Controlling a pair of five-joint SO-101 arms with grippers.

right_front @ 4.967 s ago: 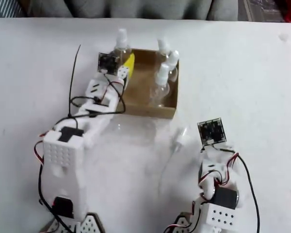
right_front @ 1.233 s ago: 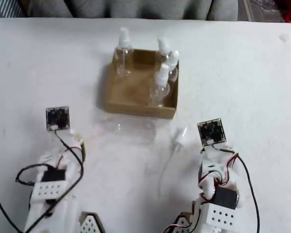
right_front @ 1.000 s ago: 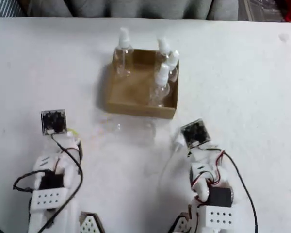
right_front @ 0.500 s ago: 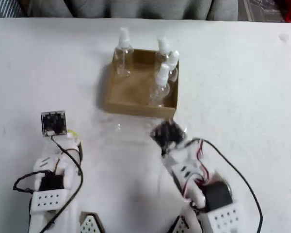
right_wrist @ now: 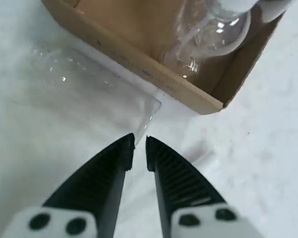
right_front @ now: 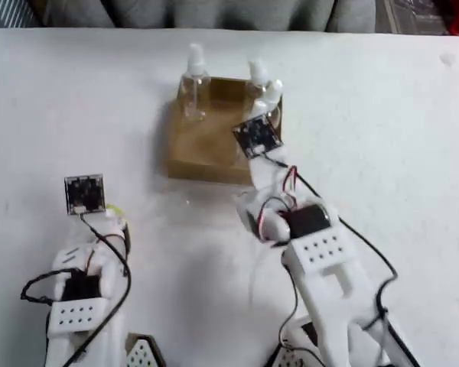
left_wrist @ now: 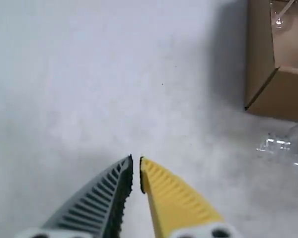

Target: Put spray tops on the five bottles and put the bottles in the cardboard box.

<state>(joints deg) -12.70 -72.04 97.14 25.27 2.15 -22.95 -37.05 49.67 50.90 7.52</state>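
Note:
The cardboard box (right_front: pixel 214 172) stands at the table's far middle with capped clear bottles (right_front: pixel 194 80) upright inside, one of them close in the right wrist view (right_wrist: pixel 208 39). A clear bottle without a top (right_wrist: pixel 89 82) lies on its side just in front of the box's front wall (right_wrist: pixel 139 67). My right gripper (right_wrist: pixel 139 144) is nearly shut and holds nothing, its tips just off the lying bottle's neck end. The right arm (right_front: pixel 310 229) stretches up to the box front. My left gripper (left_wrist: pixel 136 166) is nearly shut and rests over bare table at the near left.
The left arm (right_front: pixel 80 283) sits folded at the near left. From its wrist I see the box's corner (left_wrist: pixel 275 94) and the lying bottle (left_wrist: pixel 288 146) off to one side. White table stretches wide on both sides of the box.
The left arm drew back from the box to the near left and then kept still. In the last second the right arm swung forward and left to the box's front.

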